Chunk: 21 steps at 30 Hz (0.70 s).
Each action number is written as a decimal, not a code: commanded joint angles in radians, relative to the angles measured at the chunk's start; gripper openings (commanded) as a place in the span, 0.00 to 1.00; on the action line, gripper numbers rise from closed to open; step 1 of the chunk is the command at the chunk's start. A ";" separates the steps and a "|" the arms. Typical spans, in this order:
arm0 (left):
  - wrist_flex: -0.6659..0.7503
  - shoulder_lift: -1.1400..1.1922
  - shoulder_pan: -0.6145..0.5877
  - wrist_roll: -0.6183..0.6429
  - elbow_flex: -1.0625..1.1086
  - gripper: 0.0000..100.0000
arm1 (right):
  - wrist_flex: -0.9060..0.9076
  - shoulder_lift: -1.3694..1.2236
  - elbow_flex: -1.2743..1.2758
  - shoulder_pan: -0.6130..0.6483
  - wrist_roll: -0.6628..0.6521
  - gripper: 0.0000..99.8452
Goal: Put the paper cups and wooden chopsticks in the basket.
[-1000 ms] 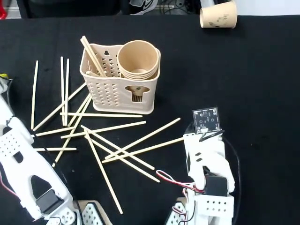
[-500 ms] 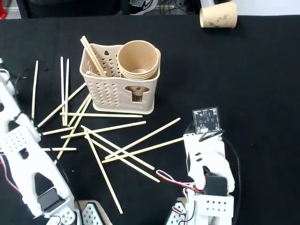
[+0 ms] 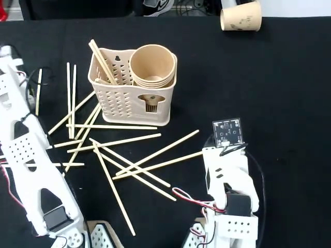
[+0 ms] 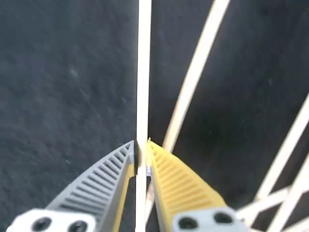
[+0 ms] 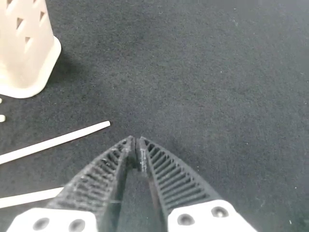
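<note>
**High view.** The basket (image 3: 129, 101) is standing upright on the black table (image 3: 289, 93), left of centre. A stack of paper cups (image 3: 152, 64) is sitting mouth-up in its right part. Two basket chopsticks (image 3: 102, 61) are leaning in its left part, upper ends tilting out to the left. A single paper cup (image 3: 240, 16) is lying on its side at the far edge, well apart from the basket. Loose chopsticks (image 3: 137, 155) are lying flat and crossed in front of and left of the basket, their long axes running many ways. The left arm (image 3: 28, 155) is lying along the left edge, covering part of that scatter. The right arm (image 3: 227, 175) is sitting at the near edge, right of the scatter.

**Left wrist view.** The left gripper (image 4: 141, 145) is clenching its tips on the gripped chopstick (image 4: 143, 72), whose long axis is running straight out along the gripper's line. A neighbouring chopstick (image 4: 195, 79) is slanting just beside it.

**Right wrist view.** The right gripper (image 5: 135, 142) is pressing its jaws together on nothing, above bare table. A basket corner and two chopstick ends are lying off to one side.
</note>
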<state>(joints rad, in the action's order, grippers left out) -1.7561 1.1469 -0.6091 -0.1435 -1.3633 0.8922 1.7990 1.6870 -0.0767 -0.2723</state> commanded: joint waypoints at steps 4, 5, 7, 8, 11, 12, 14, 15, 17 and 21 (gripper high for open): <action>-0.006 -0.325 0.021 0.003 0.142 0.03 | 0.000 0.070 -0.004 -0.014 -0.008 0.02; -0.006 -0.373 0.021 0.017 0.174 0.03 | -0.002 0.070 -0.004 -0.014 -0.008 0.02; -0.006 -0.482 0.021 0.034 0.259 0.03 | -0.002 0.070 -0.004 -0.014 -0.008 0.02; -0.006 -0.545 0.021 0.043 0.309 0.03 | -0.002 0.070 -0.004 -0.014 -0.008 0.02; -0.003 -0.738 0.024 0.057 0.487 0.03 | 0.000 0.070 -0.004 -0.014 -0.008 0.02; -0.002 -0.804 0.030 0.057 0.539 0.03 | 0.000 0.070 -0.004 -0.014 -0.008 0.02; 0.009 -0.934 0.035 0.054 0.634 0.03 | 0.000 0.070 -0.004 -0.014 -0.008 0.02; 0.029 -1.000 0.041 0.054 0.680 0.03 | 0.000 0.070 -0.004 -0.014 -0.008 0.02; 0.077 -1.131 0.042 0.054 0.776 0.03 | 0.002 0.070 -0.004 -0.014 -0.008 0.02; 0.218 -1.407 0.045 0.057 1.012 0.03 | 0.002 0.070 -0.004 -0.014 -0.008 0.02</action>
<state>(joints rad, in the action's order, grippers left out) -1.6609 0.0407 -0.5738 -0.0974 -0.5455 0.8922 1.7990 1.6870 -0.0767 -0.2723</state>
